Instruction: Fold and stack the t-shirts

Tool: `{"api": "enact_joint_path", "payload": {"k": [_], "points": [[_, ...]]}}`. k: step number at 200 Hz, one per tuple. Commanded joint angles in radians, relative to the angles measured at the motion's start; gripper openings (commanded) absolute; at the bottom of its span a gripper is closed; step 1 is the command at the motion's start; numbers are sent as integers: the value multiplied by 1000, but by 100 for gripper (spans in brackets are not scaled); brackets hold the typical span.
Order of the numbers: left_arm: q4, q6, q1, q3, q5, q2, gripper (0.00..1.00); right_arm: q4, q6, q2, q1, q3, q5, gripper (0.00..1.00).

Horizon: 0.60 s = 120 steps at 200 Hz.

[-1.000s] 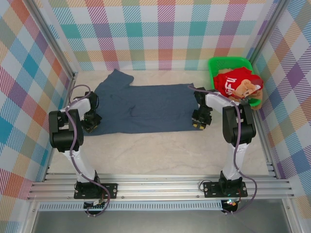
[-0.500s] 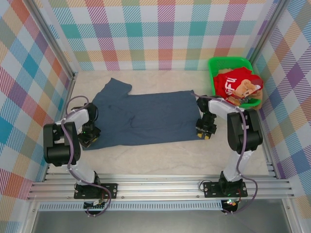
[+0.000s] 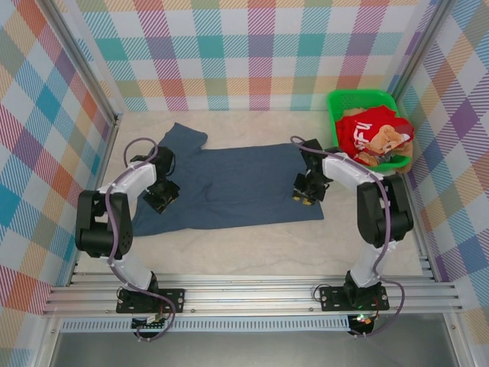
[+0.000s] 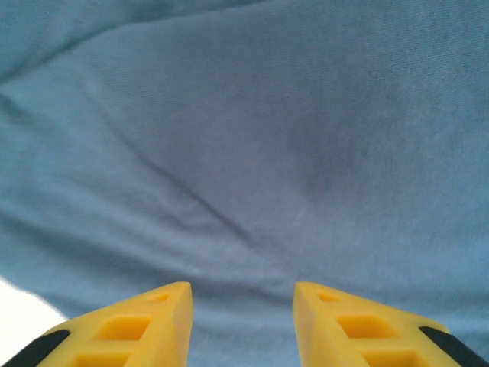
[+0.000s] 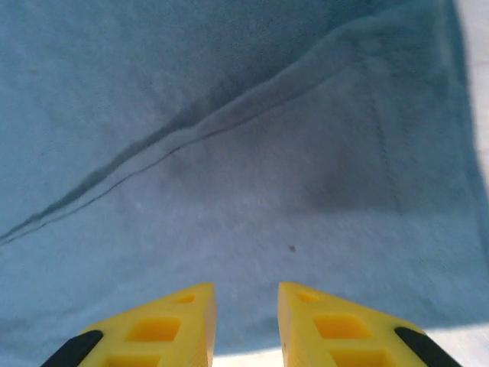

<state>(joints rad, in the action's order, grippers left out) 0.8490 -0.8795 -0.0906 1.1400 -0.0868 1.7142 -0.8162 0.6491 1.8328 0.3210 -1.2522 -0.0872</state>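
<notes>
Left gripper (image 3: pixel 162 196): jaws slightly apart, empty, low over blue cloth.
Right gripper (image 3: pixel 306 191): jaws narrowly apart, empty, near the cloth's edge.
Slate-blue t-shirt (image 3: pixel 229 183): spread flat on table (image 3: pixel 252 245), frame centre.
Red t-shirt (image 3: pixel 365 128): heaped in green basket (image 3: pixel 359 95), upper right; white lettering unreadable.

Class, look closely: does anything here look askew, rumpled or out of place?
The slate-blue t-shirt lies creased, one sleeve sticking out far left. The red t-shirt sits bunched in the green basket, overhanging its rim.
</notes>
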Motion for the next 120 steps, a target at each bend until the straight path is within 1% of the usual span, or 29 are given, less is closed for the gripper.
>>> {"api": "enact_joint_path", "payload": {"k": [1,17,27,49,88,120], "points": [[-15,-10,-3,16,35,51,38,-16,39,64,3,-18,-17,27],[-13,4,-6,-11,24,59,38,-68,58,94,3,-9,12,26],[-13,17,-14,-33,22,56,37,-113,85,98,2,2,54,25],[-5,29,-40,-83,27,34,37,-169,125,62,1,56,95,25],[36,31,-104,-195,14,-42,37,-236,160,-24,1,137,81,25],[67,27,-121,-280,-17,-117,37,-269,169,-77,3,213,63,26]]}}
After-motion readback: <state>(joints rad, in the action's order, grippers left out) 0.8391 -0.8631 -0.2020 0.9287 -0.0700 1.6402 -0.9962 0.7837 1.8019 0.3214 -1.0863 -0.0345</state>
